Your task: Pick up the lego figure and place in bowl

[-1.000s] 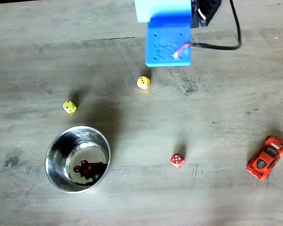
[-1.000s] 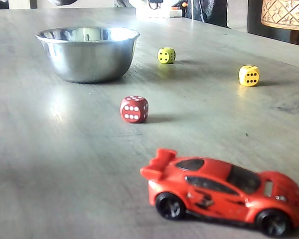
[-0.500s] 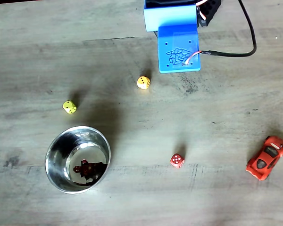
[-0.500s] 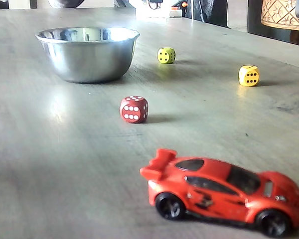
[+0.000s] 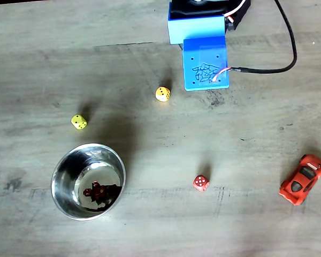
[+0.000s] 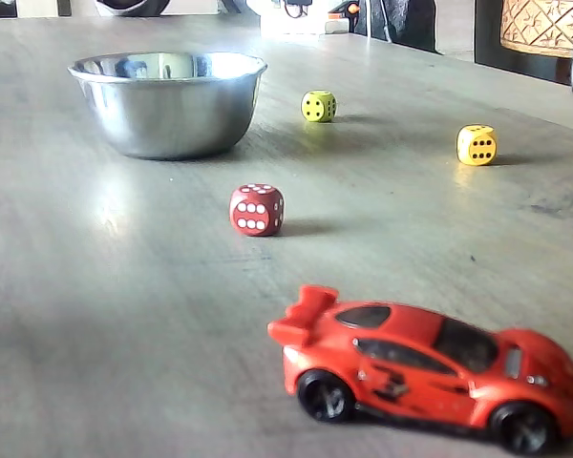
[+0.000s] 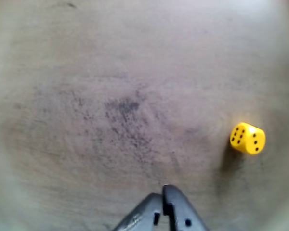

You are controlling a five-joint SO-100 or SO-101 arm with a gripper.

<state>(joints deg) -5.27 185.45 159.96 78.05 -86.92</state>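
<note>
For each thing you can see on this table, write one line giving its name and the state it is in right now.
lego figure: lying inside the bowl.
bowl: upright, holding the figure.
gripper: jaws shut, empty, above bare table.
orange-yellow die: resting on the table, apart from the gripper.
lime-yellow die: resting near the bowl, not touching.
red die: resting on the table.
red toy car: standing on its wheels.

Lego figure: tiny, dark body w/ red bits, lying flat on the floor of the bowl, toward its lower edge in a fixed view. Bowl: round, shiny stainless steel, upright on grey wood-grain tabletop, lower left in that view. In the low side-on fixed view the bowl sits far left, rim flared, its wall hiding the figure.
</note>
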